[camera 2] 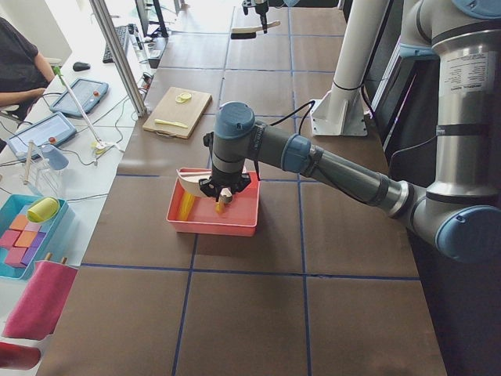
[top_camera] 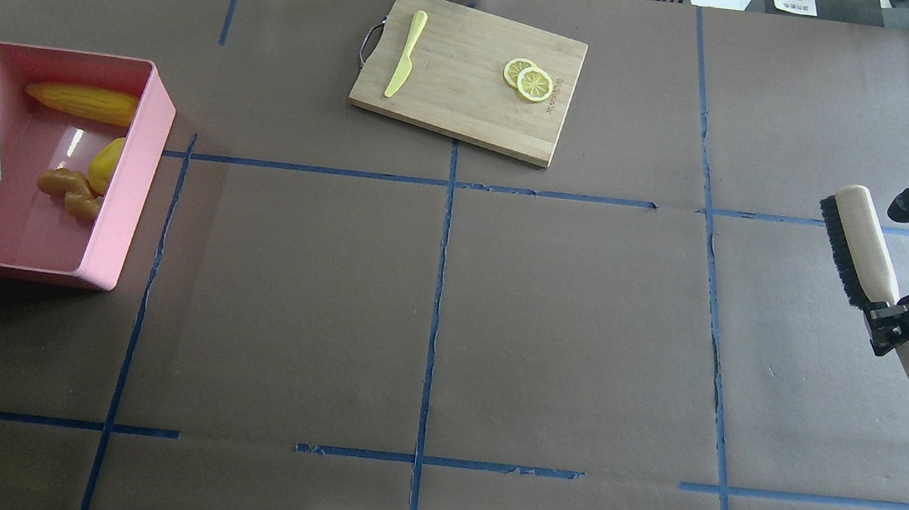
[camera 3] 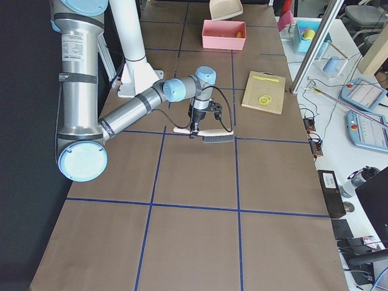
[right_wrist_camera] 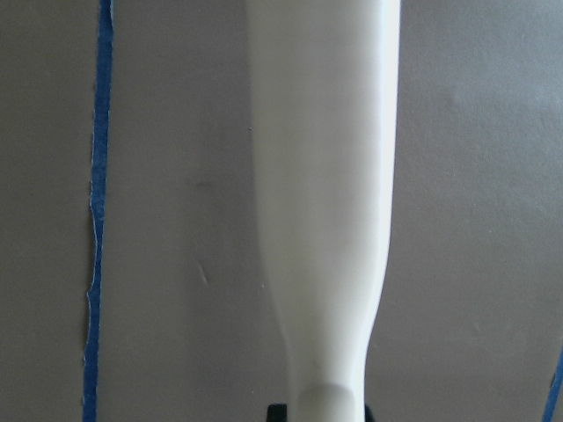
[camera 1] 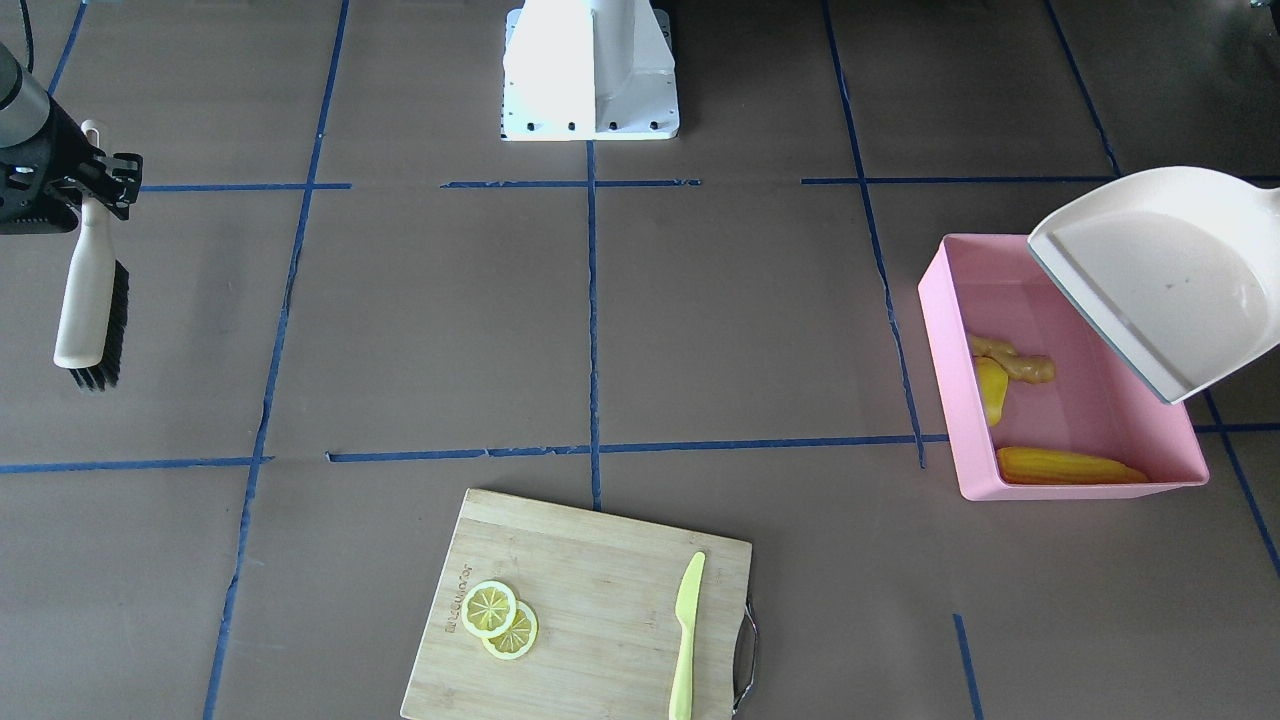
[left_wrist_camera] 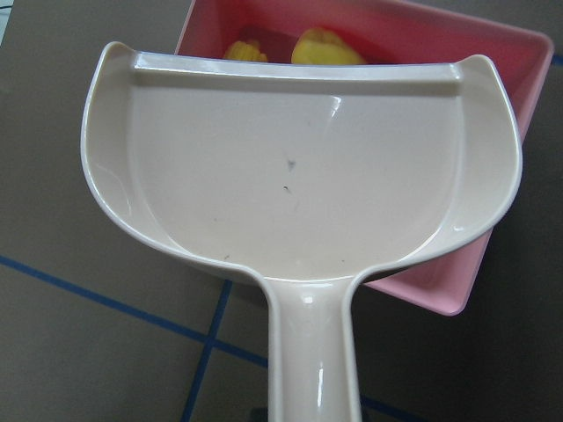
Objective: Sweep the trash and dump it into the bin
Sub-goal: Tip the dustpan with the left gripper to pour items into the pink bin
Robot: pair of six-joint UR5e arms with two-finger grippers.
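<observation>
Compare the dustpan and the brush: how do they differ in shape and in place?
The dustpan is a wide empty scoop; the brush is narrow, with black bristles. The dustpan hangs tilted above the pink bin; the brush hangs over bare table, far away. Both are cream.

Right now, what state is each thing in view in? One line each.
bin: upright, three items inside.
corn cob: lying in the bin.
lemon-like fruit: in the bin.
ginger root: in the bin.
dustpan: empty, tilted over the bin.
brush: gripped by its handle.
right hand: shut on the brush.
left hand: shut on the dustpan's handle.
knife: flat on the cutting board.
lemon slices: overlapping on the cutting board.
</observation>
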